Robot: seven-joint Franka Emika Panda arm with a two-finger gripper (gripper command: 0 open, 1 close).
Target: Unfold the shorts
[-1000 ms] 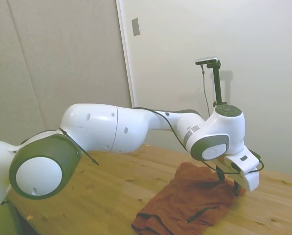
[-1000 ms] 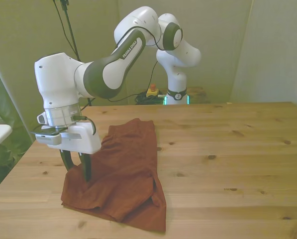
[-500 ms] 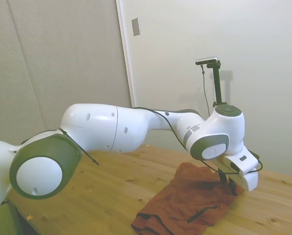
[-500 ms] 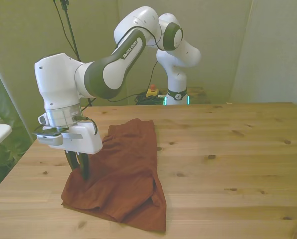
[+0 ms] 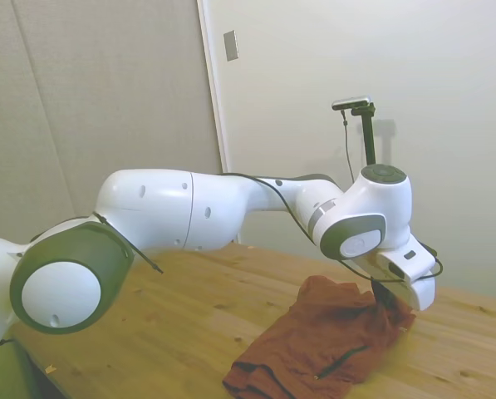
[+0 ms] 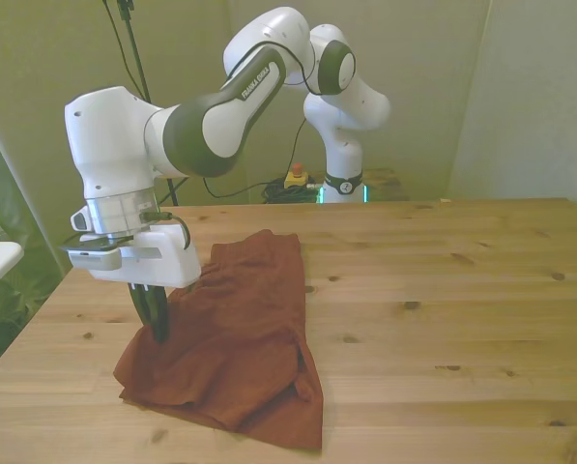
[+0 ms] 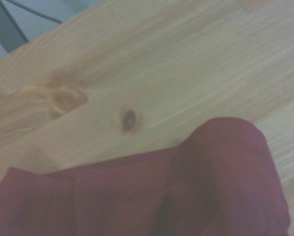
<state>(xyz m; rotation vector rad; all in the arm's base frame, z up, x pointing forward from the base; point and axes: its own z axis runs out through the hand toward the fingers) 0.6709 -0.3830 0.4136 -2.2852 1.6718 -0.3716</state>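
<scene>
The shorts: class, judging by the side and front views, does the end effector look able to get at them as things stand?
Probably yes. The end effector is already down at the shorts, its fingers closed together on a fabric edge at the front view's left. Nothing else lies on the table to block it.

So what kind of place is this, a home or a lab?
Most likely a robotics lab or test room, not a home. A white Franka arm is mounted at a bare wooden table, its gripper pinching the shorts, with plain walls, cables and an emergency-stop button behind it.
</scene>
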